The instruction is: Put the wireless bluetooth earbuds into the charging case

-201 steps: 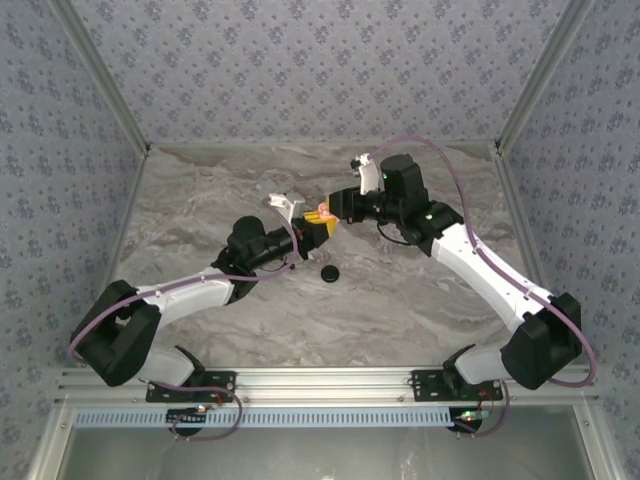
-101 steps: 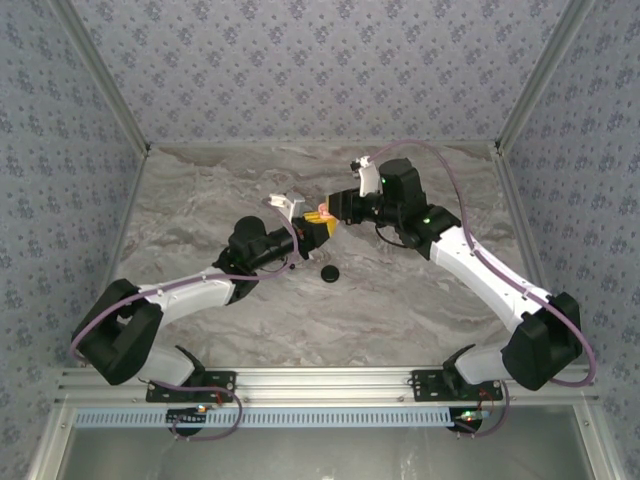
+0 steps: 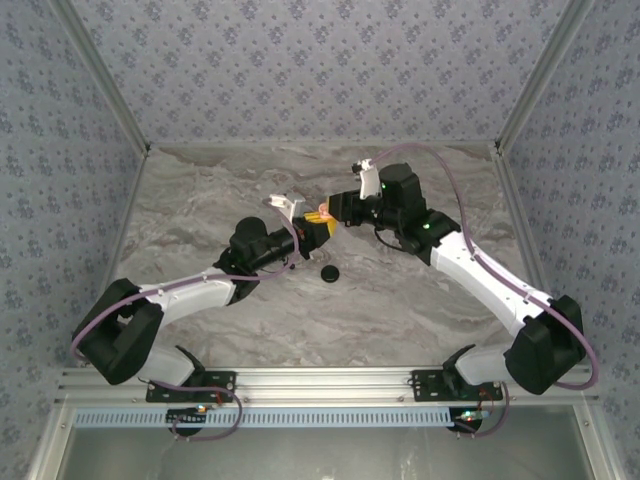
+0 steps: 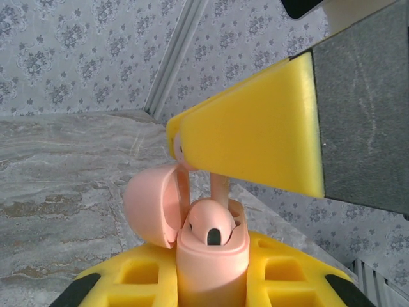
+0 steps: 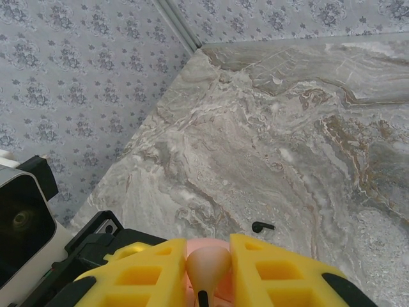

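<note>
Just past centre of the table [image 3: 400, 300], toward twelve o'clock, the right gripper [image 3: 337, 207] is holding still, fingers pinching a pink earbud [image 5: 207, 261] right over the charging case [image 4: 211, 272]. The left gripper [image 3: 316, 229] stays clamped tight on that case, lid flipped open, and a second bud [image 4: 214, 225] looks already seated. Alignment's holding, so insertion seems close. A black hooked piece [image 5: 262, 226] lies loose at three o'clock, too small to identify.

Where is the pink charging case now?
Left wrist view: the pink charging case, lid open, is in the left gripper, under a yellow finger of the right gripper.
</note>
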### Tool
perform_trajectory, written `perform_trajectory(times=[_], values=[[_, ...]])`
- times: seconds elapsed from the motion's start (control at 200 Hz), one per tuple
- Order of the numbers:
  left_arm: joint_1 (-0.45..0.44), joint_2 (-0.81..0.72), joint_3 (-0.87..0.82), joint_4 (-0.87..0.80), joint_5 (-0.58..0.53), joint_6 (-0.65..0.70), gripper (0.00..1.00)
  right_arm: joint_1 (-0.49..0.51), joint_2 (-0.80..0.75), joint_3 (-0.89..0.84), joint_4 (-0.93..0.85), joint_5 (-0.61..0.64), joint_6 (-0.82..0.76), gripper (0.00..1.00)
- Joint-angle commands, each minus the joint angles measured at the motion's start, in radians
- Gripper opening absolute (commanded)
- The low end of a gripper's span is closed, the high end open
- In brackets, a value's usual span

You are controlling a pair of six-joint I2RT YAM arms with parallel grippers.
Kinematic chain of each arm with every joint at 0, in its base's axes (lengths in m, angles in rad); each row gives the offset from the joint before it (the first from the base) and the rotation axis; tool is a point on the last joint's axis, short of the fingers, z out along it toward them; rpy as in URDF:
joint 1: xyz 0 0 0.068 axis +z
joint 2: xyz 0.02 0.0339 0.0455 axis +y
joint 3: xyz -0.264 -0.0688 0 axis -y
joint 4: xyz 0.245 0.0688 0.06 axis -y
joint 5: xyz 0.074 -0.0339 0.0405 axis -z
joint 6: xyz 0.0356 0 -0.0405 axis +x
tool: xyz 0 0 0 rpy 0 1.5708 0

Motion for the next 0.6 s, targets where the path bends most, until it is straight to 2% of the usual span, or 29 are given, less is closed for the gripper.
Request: perform_trajectory(times=[0.0,0.595], values=[[0.001,-0.009,0.041,0.100,-0.072,-0.007,0.10,0.023,-0.014,-0.022,-0.054,-0.006,0.022,0.24],[0.001,-0.023,0.041,0.049,-0.121,0.012,0.10,0.051,-0.035,-0.021,-0.073,0.053,-0.002,0.24]])
